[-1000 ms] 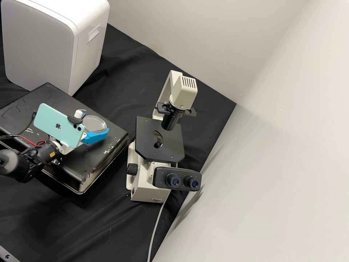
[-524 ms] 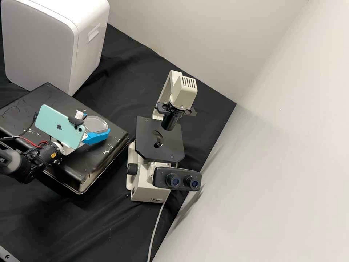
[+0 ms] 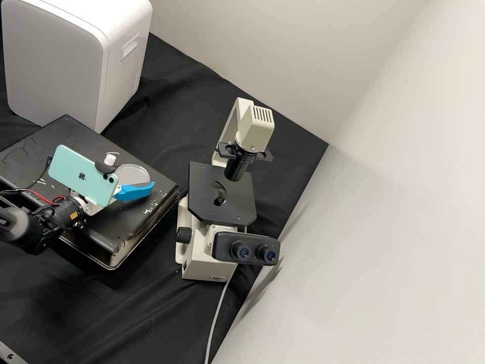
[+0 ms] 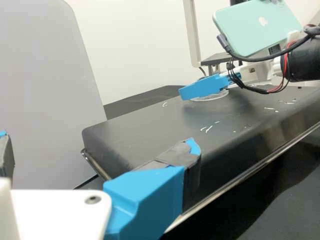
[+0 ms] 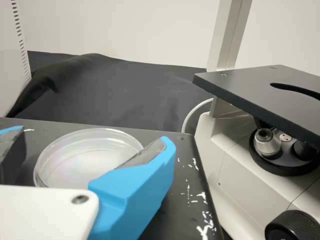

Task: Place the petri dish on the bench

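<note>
Petri dish (image 5: 85, 162) at right gripper (image 5: 92, 140), on black tray (image 3: 136, 217).

Microscope (image 3: 222, 199), white box (image 3: 70, 55), black tray (image 3: 126, 222)

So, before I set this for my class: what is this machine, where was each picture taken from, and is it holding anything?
It is a robot with two arms, each ending in a blue pincer. The high view comes from a fixed camera looking down on the black bench. The other two come from cameras on the arms' wrists. On the bench stand a microscope, a white box and a black tray. The right pincer straddles a clear dish that seems to rest on the tray; whether it grips is unclear. The left pincer is open and empty, at the tray's edge.
</note>
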Robot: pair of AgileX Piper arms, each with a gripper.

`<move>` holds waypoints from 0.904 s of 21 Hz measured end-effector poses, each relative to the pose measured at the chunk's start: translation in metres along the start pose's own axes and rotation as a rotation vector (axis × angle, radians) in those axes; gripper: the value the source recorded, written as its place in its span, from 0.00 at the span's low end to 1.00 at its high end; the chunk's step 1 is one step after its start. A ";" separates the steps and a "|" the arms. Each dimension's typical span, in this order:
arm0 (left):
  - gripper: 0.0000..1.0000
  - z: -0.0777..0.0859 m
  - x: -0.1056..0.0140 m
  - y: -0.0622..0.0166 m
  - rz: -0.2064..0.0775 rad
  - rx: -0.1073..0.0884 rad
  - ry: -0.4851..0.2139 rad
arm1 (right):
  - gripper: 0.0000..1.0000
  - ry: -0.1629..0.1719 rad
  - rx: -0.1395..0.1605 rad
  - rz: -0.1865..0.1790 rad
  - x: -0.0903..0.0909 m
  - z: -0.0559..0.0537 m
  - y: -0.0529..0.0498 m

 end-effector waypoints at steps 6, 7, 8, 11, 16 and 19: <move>1.00 0.000 0.000 0.0008 0.004 0.002 0.002 | 1.00 -0.001 0.001 0.004 0.000 0.000 0.000; 1.00 -0.001 -0.001 0.0020 0.010 -0.003 0.001 | 1.00 0.002 0.001 0.007 -0.001 -0.001 0.001; 1.00 0.000 -0.001 0.0025 0.012 -0.003 0.000 | 1.00 0.005 0.001 0.010 -0.001 -0.002 0.002; 1.00 0.001 -0.003 0.0042 0.019 0.021 -0.009 | 1.00 0.013 0.001 0.019 -0.006 -0.002 0.003; 1.00 0.000 -0.006 0.0095 0.043 0.008 -0.010 | 1.00 0.046 0.001 0.060 -0.024 -0.003 0.006; 1.00 0.000 -0.008 0.0131 0.062 -0.009 -0.013 | 1.00 0.090 0.000 0.091 -0.036 -0.007 0.008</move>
